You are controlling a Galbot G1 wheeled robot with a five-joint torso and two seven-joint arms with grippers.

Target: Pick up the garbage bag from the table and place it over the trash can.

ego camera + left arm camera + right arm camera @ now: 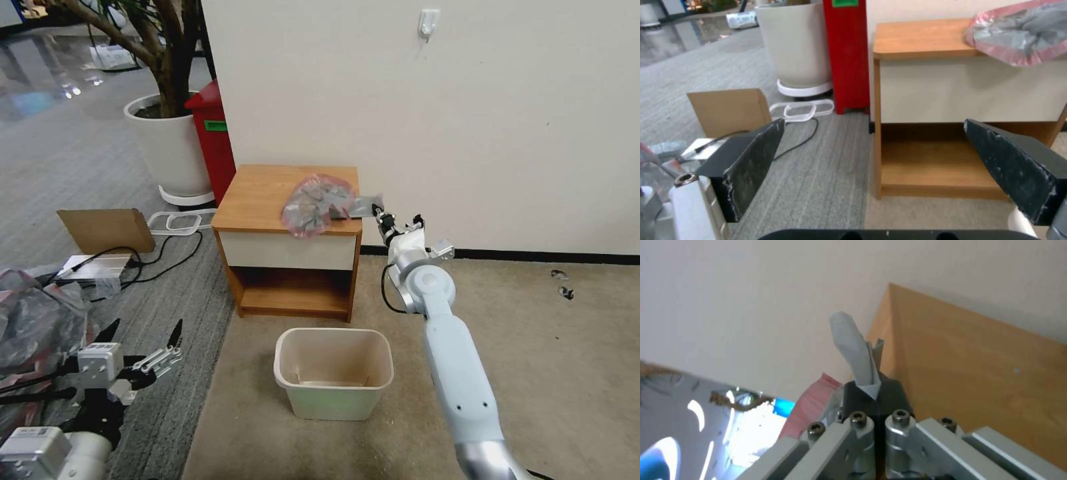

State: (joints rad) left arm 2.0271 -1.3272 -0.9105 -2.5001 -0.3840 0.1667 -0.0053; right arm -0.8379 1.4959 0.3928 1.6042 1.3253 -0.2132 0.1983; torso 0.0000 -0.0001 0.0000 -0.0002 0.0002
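The garbage bag (317, 203), crinkled grey plastic with a pink-red rim, lies on the right half of the wooden table (257, 197). My right gripper (377, 211) is at the table's right edge, shut on a grey corner of the bag (853, 348) that sticks up between its fingers. The cream trash can (333, 372) stands upright on the carpet in front of the table. My left gripper (148, 341) hangs open low at the left, away from both. In the left wrist view its dark fingers (751, 163) frame grey carpet and the table's left part.
A tall red bin (212, 137) and a white plant pot (170, 147) stand left of the table by the wall. A cardboard piece (107, 228), cables and a heap of plastic bags (33, 327) lie on the floor at left. Carpet right of the can is free.
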